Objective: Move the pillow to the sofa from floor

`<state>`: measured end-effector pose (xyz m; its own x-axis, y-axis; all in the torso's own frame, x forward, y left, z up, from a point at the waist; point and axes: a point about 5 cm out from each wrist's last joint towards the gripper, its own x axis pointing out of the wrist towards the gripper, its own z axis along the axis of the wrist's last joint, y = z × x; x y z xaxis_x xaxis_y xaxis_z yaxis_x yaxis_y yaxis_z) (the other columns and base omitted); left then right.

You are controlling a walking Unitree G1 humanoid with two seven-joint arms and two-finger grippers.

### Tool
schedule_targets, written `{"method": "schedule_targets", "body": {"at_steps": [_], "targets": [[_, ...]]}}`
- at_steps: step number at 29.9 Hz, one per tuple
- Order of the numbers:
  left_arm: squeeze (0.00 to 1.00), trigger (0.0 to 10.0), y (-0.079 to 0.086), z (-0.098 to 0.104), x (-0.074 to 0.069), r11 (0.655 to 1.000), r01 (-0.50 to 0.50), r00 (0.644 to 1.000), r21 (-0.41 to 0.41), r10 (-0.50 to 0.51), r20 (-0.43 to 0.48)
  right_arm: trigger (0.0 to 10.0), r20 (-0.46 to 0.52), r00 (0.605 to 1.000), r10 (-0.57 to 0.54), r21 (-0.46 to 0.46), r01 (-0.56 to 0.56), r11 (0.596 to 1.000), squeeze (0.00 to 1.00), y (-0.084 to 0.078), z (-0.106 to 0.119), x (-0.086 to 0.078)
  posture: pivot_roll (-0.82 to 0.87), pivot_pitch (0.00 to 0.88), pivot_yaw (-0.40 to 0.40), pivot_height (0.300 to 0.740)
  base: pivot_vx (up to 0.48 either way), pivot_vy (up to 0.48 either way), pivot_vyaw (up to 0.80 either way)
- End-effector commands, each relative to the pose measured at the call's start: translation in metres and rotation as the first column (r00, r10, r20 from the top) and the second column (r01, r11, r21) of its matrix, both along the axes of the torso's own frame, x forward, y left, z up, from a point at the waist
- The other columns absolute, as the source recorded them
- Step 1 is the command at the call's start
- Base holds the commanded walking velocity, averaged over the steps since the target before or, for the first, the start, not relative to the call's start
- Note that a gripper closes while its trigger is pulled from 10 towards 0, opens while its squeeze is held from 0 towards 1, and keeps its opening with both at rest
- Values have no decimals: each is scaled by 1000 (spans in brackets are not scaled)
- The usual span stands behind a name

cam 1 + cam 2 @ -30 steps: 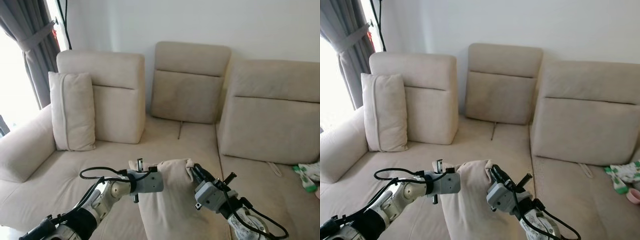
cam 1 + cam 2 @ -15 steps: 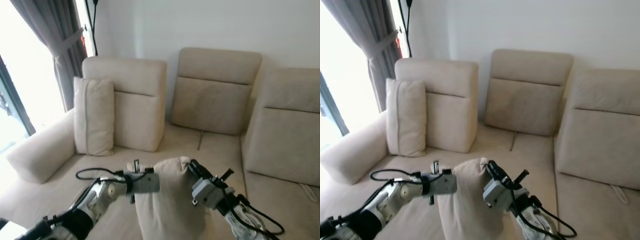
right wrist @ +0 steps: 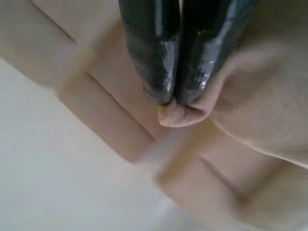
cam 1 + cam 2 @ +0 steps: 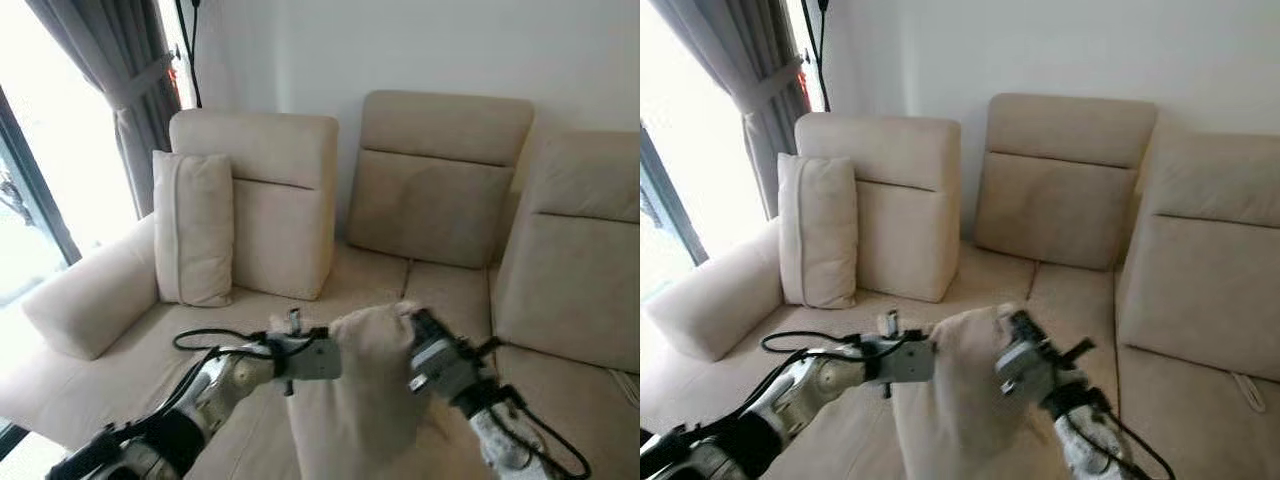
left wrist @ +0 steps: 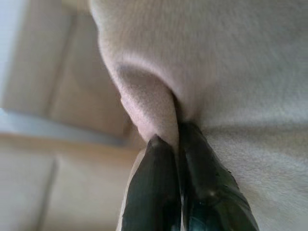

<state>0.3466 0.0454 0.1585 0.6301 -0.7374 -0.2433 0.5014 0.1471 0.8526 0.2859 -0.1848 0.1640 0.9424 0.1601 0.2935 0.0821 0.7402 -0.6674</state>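
two grippers, left gripper (image 5: 177,139) and right gripper (image 3: 174,98), pinching pillow (image 4: 362,400) above sofa (image 4: 440,290)

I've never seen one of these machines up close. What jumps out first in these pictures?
Right in front, a beige pillow hangs between the two arms, above the seat of a big beige sofa. The left gripper and the right gripper each pinch a top corner of it, black fingers shut on the fabric. A second pillow stands upright at the sofa's left end, beside the armrest, with grey curtains and a bright window behind.
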Motion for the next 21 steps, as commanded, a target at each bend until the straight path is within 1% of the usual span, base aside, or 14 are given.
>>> {"method": "schedule_targets", "body": {"at_steps": [1,3,8,10,14,15,16,21], "targets": [[0,10000,-14,15,-2,996,66,997,-56,-63,53,10000,59,998,-36,46,33,998,0,-4,13,2,89,0,55,740,0,0,0],[0,10000,-24,19,-4,993,101,993,-55,-97,61,10000,77,995,-66,67,61,996,0,-9,17,2,80,0,62,740,0,0,0],[0,10000,-36,18,-8,988,154,986,-28,-152,68,10000,76,993,-96,82,89,993,0,-11,17,-1,65,0,76,740,0,0,0],[0,10000,-37,17,-9,986,164,984,-21,-163,66,10000,68,993,-100,89,93,992,0,-11,15,-2,56,0,83,740,0,0,0],[0,10000,-48,10,-15,975,221,973,8,-221,60,10000,41,994,-101,97,96,991,0,-5,9,-7,45,0,89,740,0,0,0],[0,10000,-48,10,-15,975,221,973,8,-221,60,10000,41,994,-101,97,96,991,0,-5,9,-7,45,0,89,740,0,0,0],[0,10000,-55,10,-18,969,245,968,-9,-244,57,10000,37,994,-106,89,102,991,0,-4,7,-9,42,0,91,740,0,0,0],[0,10000,-63,11,-21,965,263,963,-21,-261,64,10000,39,993,-114,76,110,991,0,-5,7,-10,38,0,92,740,0,0,0]]}}
